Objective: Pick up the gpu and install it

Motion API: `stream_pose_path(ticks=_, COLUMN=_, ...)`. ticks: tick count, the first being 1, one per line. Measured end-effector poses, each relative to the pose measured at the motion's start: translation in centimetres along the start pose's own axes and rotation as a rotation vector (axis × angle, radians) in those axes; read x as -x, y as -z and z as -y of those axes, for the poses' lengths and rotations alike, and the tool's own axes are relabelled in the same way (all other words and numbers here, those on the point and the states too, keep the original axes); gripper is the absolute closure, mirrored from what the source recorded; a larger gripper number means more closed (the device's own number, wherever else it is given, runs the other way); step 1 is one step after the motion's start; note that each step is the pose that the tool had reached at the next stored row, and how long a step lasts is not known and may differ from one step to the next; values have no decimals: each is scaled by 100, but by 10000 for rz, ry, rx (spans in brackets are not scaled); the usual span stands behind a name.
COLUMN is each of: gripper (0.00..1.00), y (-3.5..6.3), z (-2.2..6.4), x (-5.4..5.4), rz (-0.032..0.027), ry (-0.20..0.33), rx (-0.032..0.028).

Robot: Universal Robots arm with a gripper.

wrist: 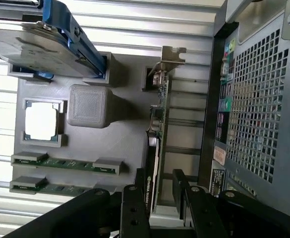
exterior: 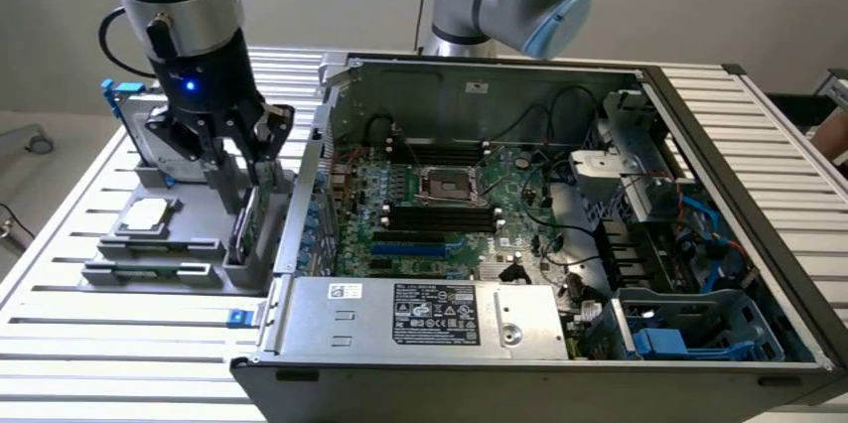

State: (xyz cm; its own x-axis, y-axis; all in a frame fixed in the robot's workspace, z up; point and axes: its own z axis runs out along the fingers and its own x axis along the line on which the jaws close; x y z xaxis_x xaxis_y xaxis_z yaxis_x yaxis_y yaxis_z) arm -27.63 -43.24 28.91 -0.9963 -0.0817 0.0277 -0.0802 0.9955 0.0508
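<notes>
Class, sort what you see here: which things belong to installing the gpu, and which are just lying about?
For the job: gpu, standing on edge in the grey holder; open pincer straddling it; open computer case.
Lying about: hard drive in blue frame; processor chip; two memory sticks.

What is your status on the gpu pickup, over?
Fingers open, astride gpu. Gpu upright in grey holder, not yet lifted. Case close alongside.

One gpu, one hard drive, one processor chip, two memory sticks, one open computer case.
</notes>
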Motion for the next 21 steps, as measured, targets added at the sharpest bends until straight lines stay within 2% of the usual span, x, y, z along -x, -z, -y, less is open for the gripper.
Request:
stream_pose_path(ticks=6, gripper=64, y=-108, z=1, x=1, rz=0, ry=-8, rx=0)
stream_pose_path(ticks=21, gripper=64, y=-387, z=-66, x=-53, rz=13, ry=-250, rx=8)
